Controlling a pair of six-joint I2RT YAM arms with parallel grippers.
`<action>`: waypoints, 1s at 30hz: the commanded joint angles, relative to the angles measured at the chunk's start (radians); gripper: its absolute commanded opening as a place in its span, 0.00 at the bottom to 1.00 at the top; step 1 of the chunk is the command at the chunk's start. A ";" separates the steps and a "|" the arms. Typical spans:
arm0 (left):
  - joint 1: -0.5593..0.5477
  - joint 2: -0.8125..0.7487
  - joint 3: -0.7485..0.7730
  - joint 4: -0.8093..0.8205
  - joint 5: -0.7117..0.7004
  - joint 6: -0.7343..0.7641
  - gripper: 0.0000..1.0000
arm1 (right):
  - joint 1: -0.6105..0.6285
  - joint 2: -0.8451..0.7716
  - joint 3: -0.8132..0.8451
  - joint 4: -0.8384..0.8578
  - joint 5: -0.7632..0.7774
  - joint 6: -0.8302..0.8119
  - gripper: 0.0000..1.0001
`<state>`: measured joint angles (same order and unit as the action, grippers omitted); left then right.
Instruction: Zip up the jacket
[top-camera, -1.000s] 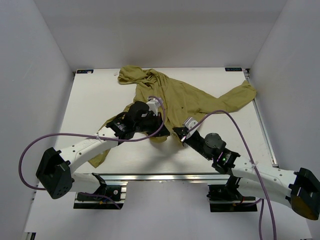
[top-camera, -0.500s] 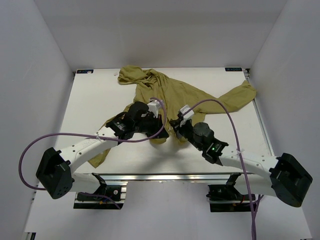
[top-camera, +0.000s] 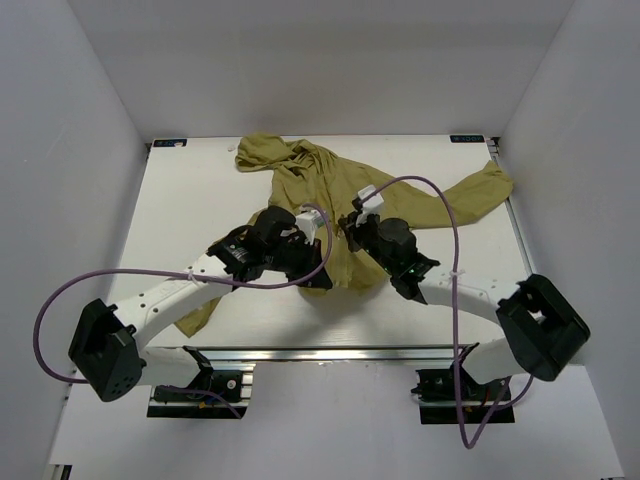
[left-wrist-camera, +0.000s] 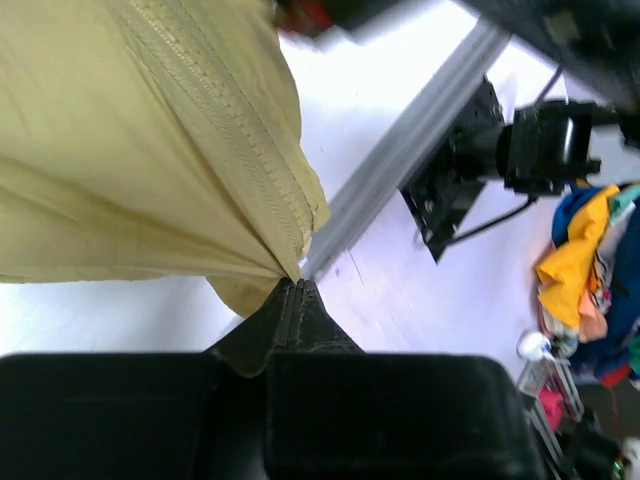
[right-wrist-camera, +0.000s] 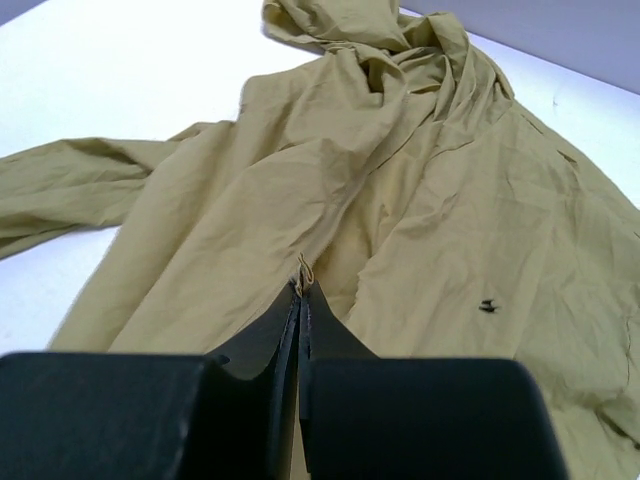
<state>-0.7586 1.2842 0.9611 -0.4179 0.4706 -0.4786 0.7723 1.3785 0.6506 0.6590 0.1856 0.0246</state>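
1. Plainly, the jacket lies spread on the white table. Its hood is toward the far left and one sleeve is flung out to the right edge.
2. The left gripper is clamped on the jacket's bottom edge, right where the zipper tape ends. The cloth fans away taut from the pinch.
3. That hold reads as an anchor. With the hem pinned, the seam can be kept straight instead of bunching.
4. The right gripper is likewise closed, pinching the jacket at its front opening. A small tan tab pokes out just above the tips. It is probably the zipper pull, though it is too small to be sure.
5. From above, both grippers sit close together over the lower front, the right one a little nearer the hood.
6. Beyond the right tips the front looks loose and rumpled, so the zipping seems barely begun.
7. The next move likely calls for drawing the right hand along the seam toward the hood, against the left's hold.
8. The thin fabric could slip free or snag under that pull.
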 joint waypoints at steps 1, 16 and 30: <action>-0.016 -0.054 -0.007 -0.108 0.115 0.015 0.00 | -0.054 0.063 0.096 0.145 0.015 -0.020 0.00; 0.016 -0.076 -0.182 -0.200 0.206 -0.149 0.00 | -0.275 0.701 0.691 0.269 -0.043 -0.051 0.00; 0.084 -0.103 -0.239 -0.245 0.257 -0.276 0.00 | -0.386 1.340 1.750 0.026 0.005 -0.029 0.00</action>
<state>-0.6369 1.2213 0.7612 -0.4927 0.5766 -0.7212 0.4736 2.7098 2.3131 0.6292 0.0967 -0.0017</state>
